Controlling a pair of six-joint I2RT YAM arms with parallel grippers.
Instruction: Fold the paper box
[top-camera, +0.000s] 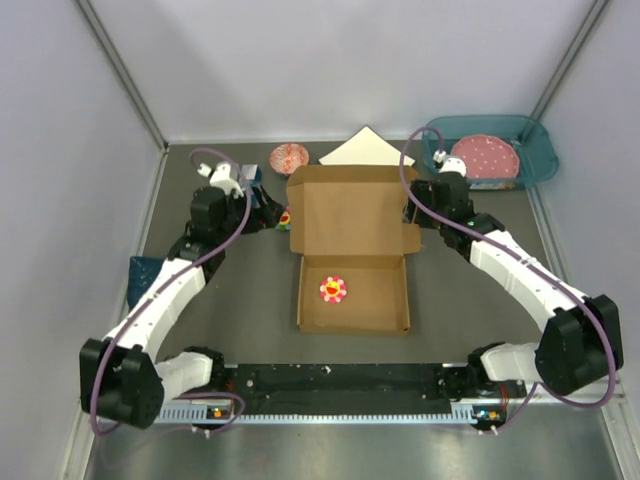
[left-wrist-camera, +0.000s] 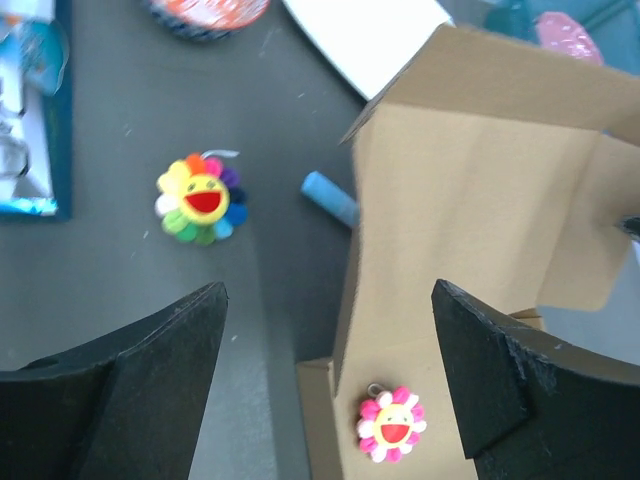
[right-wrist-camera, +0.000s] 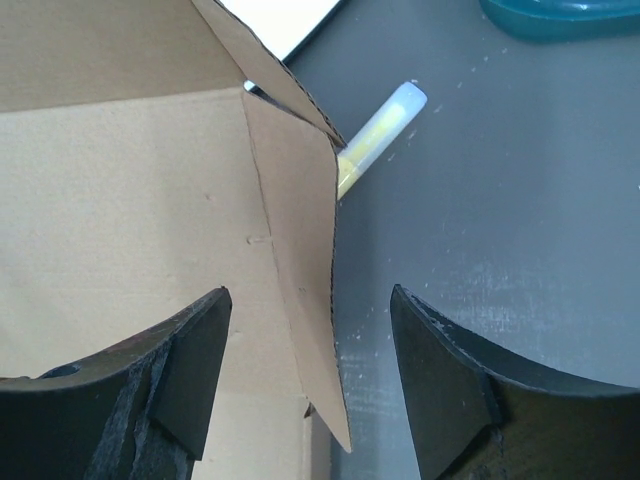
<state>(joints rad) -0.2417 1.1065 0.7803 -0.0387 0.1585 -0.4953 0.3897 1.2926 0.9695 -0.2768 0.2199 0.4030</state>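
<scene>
Top external: high at the near edge, facing down — whole table (top-camera: 250, 300).
Left wrist: close above the paper box (left-wrist-camera: 480, 190), left edge.
Right wrist: close above its right edge.
Shared: box.

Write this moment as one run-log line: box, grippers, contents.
paper box: lid open | left gripper: open, beside left edge | right gripper: open, astride right edge | inside: pink flower charm

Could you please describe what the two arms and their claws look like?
Both the left arm and right arm have white links with black joints and a purple cable looping alongside. The left claw and right claw have matte black, wedge-shaped fingers.
</scene>
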